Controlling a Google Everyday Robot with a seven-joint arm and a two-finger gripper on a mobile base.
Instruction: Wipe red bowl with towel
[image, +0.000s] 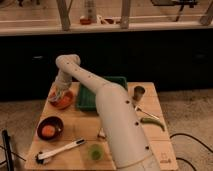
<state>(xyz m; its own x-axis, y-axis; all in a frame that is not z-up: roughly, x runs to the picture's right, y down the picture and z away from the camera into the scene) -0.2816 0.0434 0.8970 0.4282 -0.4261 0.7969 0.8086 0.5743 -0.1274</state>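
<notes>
A: Item one, far left, front edge of the wooden table (155, 102)?

B: A brush (60, 150) with a white handle and a dark head, lying flat along the front-left edge, head toward the left corner.

A: Next?

B: A dark brown bowl (50, 128), front-left, upright, holding one orange object (48, 131). It stands just behind the brush, apart from it.

A: And the task piece?

B: The red bowl (61, 100), bright orange-red, shallow, at the table's back-left corner, well behind the dark bowl. The gripper (61, 93) is down in it, at the end of the white arm (115, 120) that reaches across from the front right. Something pale and crumpled shows at the gripper, likely the towel (60, 95); whether the fingers are closed on it cannot be told.

A: Centre entries?

B: A green tray (90, 97), rectangular, just right of the red bowl at the back of the table, partly hidden by the arm. Toward the front, a small green cup-like thing (95, 151) near the arm's base.

A: Right side?

B: A metal cup (138, 93), upright, back-right. In front of it, a long green vegetable-like thing (152, 121) lying flat by the right edge.

A: Beyond the table?

B: A dark counter front, with a window ledge above carrying small unclear objects.
</notes>
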